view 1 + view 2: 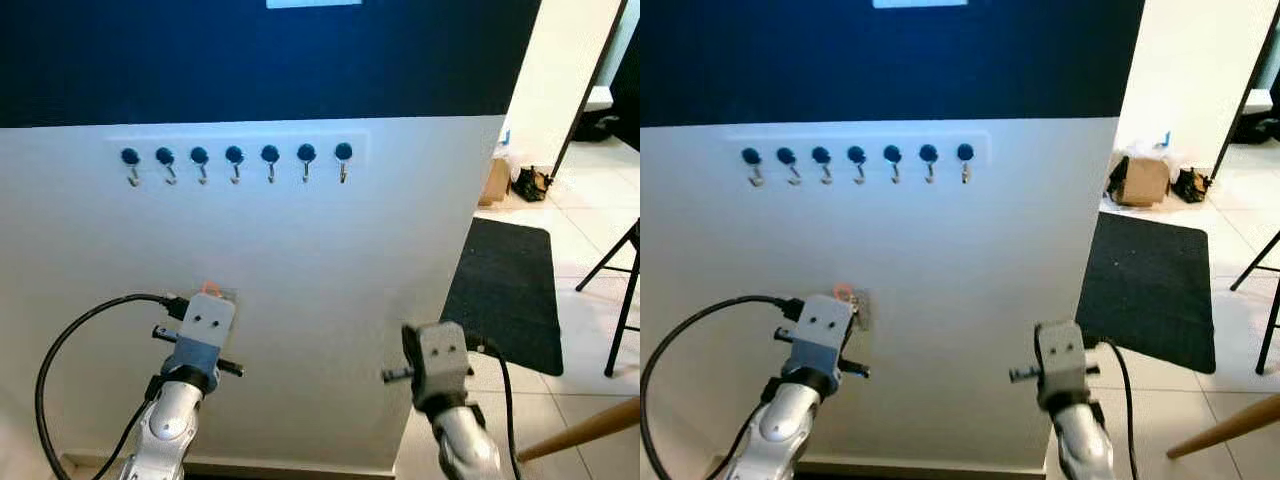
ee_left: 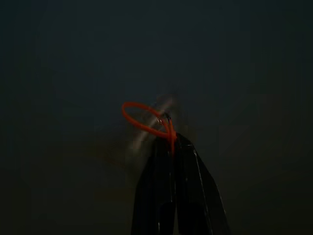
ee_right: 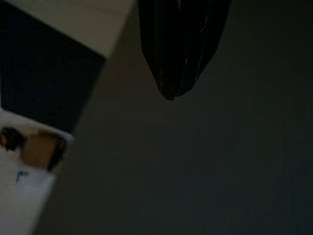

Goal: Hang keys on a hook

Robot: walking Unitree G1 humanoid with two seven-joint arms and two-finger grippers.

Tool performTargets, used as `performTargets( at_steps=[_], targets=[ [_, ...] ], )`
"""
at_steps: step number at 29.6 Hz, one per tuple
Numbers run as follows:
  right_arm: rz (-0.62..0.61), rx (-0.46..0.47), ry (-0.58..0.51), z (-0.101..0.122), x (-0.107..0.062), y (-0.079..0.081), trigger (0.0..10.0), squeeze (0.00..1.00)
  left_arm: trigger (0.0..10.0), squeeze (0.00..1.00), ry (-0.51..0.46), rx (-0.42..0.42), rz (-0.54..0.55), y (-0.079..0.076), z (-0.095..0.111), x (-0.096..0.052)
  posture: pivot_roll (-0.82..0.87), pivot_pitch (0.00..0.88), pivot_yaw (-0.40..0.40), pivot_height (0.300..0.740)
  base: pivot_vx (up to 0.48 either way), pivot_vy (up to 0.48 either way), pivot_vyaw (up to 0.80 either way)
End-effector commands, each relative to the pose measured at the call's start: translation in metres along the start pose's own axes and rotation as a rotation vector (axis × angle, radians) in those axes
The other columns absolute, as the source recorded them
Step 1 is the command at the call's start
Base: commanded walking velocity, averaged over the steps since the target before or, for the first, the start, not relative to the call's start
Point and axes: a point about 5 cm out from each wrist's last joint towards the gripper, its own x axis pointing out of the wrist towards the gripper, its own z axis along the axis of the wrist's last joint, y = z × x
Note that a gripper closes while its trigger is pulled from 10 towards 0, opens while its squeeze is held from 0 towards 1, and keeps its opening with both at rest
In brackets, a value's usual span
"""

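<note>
Here, a blurred silvery bunch of keys on a thin orange ring (image 2: 146, 120) is pinched between the closed black fingers of the left gripper (image 2: 171, 142), held low in the frame against the white wall (image 1: 300, 260). A row of seven blue-capped metal hooks (image 1: 235, 160) is seen well above. The right gripper (image 3: 171, 93) is closed on nothing. No writing can be read.

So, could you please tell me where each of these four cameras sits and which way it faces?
Left eye view: on the head, facing the white wall and its hook rail; both arms show.
Right eye view: same head, same wall, arms and rail.
Left wrist view: along the left gripper, shut on the keys with an orange ring, facing the dark wall.
Right wrist view: along the right gripper, shut, empty; it shares the cardboard box with the eye views.
</note>
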Motion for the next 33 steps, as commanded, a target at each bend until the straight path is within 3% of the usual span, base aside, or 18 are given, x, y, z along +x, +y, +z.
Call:
performTargets(
  at_steps=[1,3,8,12,16,19,22,25,29,33],
  targets=[
    [-0.003,-0.021,0.031,-0.011,-0.007,0.0,10.0,0.0,10.0,0.0,0.002,0.014,0.002,0.003,-0.001,-0.003,0.08,0.12,0.068,0.74,0.0,0.0,0.0],
    [-0.003,-0.021,0.031,-0.011,-0.007,0.0,10.0,0.0,10.0,0.0,0.002,0.014,0.002,0.003,-0.001,-0.003,0.08,0.12,0.068,0.74,0.0,0.0,0.0],
    [-0.014,-0.049,0.135,-0.038,-0.022,-0.004,10.0,0.0,10.0,0.0,0.079,0.014,-0.007,0.001,-0.021,-0.017,0.08,0.12,0.076,0.74,0.0,0.0,0.0],
    [-0.005,-0.073,0.222,-0.059,-0.035,-0.006,10.0,0.0,10.0,0.0,0.078,-0.014,0.013,0.0,-0.021,-0.022,0.08,0.121,0.071,0.74,0.0,0.0,0.0],
    [0.035,-0.091,0.401,-0.095,-0.065,-0.006,10.0,0.0,10.0,0.0,-0.006,-0.024,0.038,0.008,0.002,-0.015,0.09,0.122,0.054,0.74,0.0,0.0,0.0],
    [0.04,-0.082,0.444,-0.102,-0.072,-0.006,10.0,0.0,10.0,0.0,-0.039,-0.014,0.036,0.01,0.01,-0.014,0.09,0.122,0.054,0.74,0.0,0.0,0.0],
    [0.045,-0.015,0.609,-0.126,-0.094,-0.005,10.0,0.0,10.0,0.0,-0.124,-0.006,0.013,0.015,0.032,-0.012,0.09,0.12,0.046,0.74,0.0,0.0,0.0],
    [0.044,0.002,0.682,-0.136,-0.106,-0.005,10.0,0.0,10.0,0.0,-0.175,-0.008,0.017,0.02,0.046,-0.013,0.09,0.12,0.043,0.74,0.0,0.0,0.0],
    [0.055,-0.014,0.701,-0.14,-0.11,-0.004,10.0,0.0,10.0,0.0,-0.212,-0.032,0.065,0.033,0.059,-0.014,0.1,0.119,0.036,0.74,0.0,0.0,0.0],
    [0.072,-0.022,0.668,-0.136,-0.104,-0.003,10.0,0.0,10.0,0.0,-0.227,-0.11,0.161,0.059,0.069,-0.008,0.1,0.115,0.017,0.74,0.0,0.0,0.0]
  ],
)
